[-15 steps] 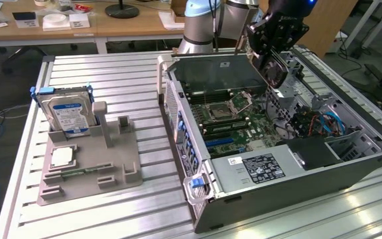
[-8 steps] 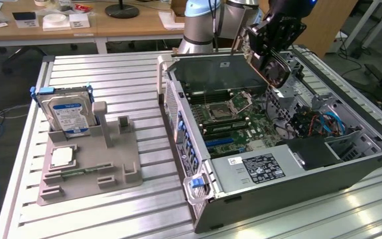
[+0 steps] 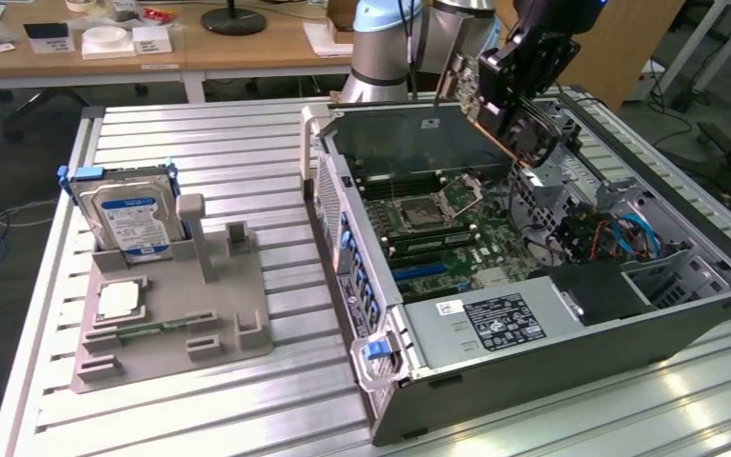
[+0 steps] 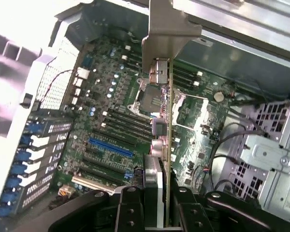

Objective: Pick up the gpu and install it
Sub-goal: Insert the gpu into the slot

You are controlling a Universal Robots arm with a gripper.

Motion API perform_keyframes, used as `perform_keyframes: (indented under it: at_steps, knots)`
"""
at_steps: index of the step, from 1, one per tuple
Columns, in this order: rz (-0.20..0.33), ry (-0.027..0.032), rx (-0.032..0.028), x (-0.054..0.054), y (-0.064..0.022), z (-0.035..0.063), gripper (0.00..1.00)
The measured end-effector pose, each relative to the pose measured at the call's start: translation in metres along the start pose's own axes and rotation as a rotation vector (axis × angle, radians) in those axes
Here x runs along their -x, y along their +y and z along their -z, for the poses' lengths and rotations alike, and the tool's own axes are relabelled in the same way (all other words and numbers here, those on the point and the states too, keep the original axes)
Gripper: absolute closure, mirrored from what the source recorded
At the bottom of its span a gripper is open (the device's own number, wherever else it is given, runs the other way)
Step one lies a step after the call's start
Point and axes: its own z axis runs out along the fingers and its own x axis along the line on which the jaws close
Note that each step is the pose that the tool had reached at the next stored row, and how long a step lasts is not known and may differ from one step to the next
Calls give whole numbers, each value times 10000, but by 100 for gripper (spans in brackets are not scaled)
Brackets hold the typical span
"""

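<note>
one gpu [image 3: 527, 129]: dark flat card held in the air above the open computer case [image 3: 670, 324], over its far end in the exterior view, touching nothing but the gripper [image 4: 158, 200].
grip: pinching the card near the middle of its length, by its upper long edge, a finger pressed on each flat face; jaws drawn narrow, not spread.
long axis: runs sideways from the grip, across above the open case, with the silvery bracket [image 4: 170, 29] at the end farthest from the fingers.
tilt: in the exterior view the card hangs slanted, not level with the board.
blue slot [image 4: 111, 146]: below the card's edge and off to one side, well apart from it; by my judgement card and slot are not yet lined up.
stage: picked up, not seated.
farther out: silver hard drive [image 3: 130, 219] stands upright in the grey holder [image 3: 213, 314] on the slatted table [image 3: 213, 124], at the exterior view's left, well away from the arm.
</note>
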Motion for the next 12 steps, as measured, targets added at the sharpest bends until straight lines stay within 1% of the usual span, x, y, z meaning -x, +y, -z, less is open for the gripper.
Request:
perform_keyframes:
  at_steps: [7,9,11,12]
  knots:
    - [1104,83,-1,-1,0,-1,72]
    - [1410,98,-4,-1,-1,-4,72]
    - [1714,88,-19,0,-1,-7,72]
    - [1858,55,-41,-1,-1,-9,72]
